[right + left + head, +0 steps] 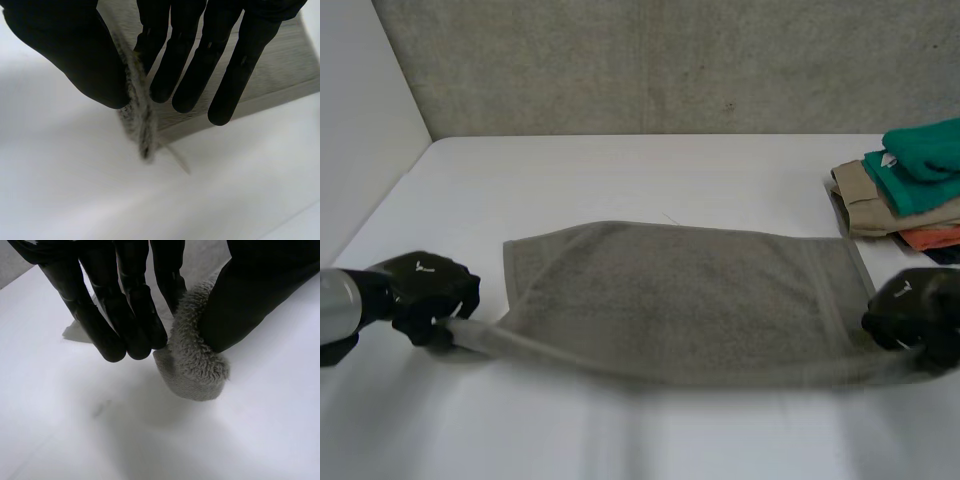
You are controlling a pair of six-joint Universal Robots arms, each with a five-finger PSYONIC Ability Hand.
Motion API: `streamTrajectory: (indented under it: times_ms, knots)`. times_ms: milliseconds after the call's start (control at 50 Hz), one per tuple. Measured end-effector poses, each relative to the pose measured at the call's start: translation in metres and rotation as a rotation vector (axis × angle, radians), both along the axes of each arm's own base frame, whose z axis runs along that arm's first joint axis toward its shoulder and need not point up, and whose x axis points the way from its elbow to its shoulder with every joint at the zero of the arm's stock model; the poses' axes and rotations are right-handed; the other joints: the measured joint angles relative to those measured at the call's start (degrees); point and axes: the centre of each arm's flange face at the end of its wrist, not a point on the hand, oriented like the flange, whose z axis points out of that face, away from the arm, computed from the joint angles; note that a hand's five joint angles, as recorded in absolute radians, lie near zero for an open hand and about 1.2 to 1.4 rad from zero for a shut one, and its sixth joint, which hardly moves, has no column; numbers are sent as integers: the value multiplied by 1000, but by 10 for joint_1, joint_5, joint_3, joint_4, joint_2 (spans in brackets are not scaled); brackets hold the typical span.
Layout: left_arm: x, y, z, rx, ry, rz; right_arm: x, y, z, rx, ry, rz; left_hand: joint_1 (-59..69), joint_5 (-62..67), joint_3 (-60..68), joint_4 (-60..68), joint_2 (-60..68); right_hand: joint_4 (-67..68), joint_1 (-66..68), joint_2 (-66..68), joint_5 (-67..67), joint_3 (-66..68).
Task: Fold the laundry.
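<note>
1. Left robot hand (430,290), near the surface's left edge at the front: clamped on the towel's near-left corner. In the left wrist view the left robot hand (115,305) has the thick grey nap bunched between thumb and fingers, and the pinched corner hangs just clear of the surface (100,440).
2. Towel (680,295): grey and long, lying across the front middle of the surface (620,170). The far edge and most of the body lie flat. The near edge is raised and stretched between the two hands. I cannot tell whether it is one layer or already doubled.
3. Right robot hand (920,310), near the surface's right edge at the front: clamped on the towel's near-right corner. In the right wrist view the right robot hand (200,60) has the towel (137,125) edge nipped between thumb and the nearest finger, the other fingers straight beside it.
4. Pile of clothes (910,190), at the right edge, further back: green, tan and orange pieces stacked, apparently folded and close beside the towel's far-right corner.
5. Progress (judgement): both near corners are held, and the fold is not yet made. Remaining: carry the near edge over to the far edge, align, flatten, fold again if needed, then stack.
</note>
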Motion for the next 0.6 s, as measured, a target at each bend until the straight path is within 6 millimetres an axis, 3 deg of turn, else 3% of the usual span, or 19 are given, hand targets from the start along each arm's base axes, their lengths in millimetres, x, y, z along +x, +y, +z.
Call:
streamTrajectory:
  times_ms: [40,60,80,160,220,240,260,300,340,400,460,520,600]
  knots:
    - [0,-7,-2,-23,-17,-12,3,-5,-1,-19,7,4,0,0,0,0,0,0,0,0,0,0]
    - [-2,-28,1,-115,-45,-29,12,-23,1,-114,9,-1,0,0,0,0,0,0,0,0,0,0]
    - [-3,-37,4,-159,-50,-32,17,-33,5,-170,-1,-11,0,0,0,0,0,1,0,0,0,0]
    - [-13,-84,40,-448,-17,-18,32,-76,42,-477,-140,-121,0,0,0,0,0,1,0,0,0,0]
    - [-19,-104,67,-614,34,4,36,-96,69,-647,-265,-191,0,0,0,0,0,1,0,0,0,0]
    - [-21,-111,80,-685,61,14,37,-102,82,-716,-324,-216,0,0,0,0,0,1,0,0,0,0]
    - [-25,-125,116,-866,143,36,38,-116,116,-887,-491,-268,0,0,0,0,0,1,0,0,2,0]
    - [-27,-133,150,-1032,237,65,38,-123,146,-1037,-647,-284,0,0,0,1,0,1,0,0,4,0]
    - [-26,-137,177,-1168,335,96,38,-125,168,-1156,-770,-275,0,0,0,1,1,1,0,0,5,0]
    - [-23,-137,202,-1288,460,140,38,-122,188,-1278,-886,-244,0,0,0,2,1,1,0,0,10,1]
    - [-21,-138,203,-1307,520,171,39,-118,190,-1316,-922,-222,0,0,0,2,1,1,0,0,11,1]
    - [-20,-141,189,-1262,533,199,42,-116,180,-1292,-914,-213,0,0,0,2,1,1,0,0,11,1]
    - [-20,-145,152,-1133,499,224,47,-116,151,-1173,-859,-218,0,0,0,2,1,1,0,0,13,1]
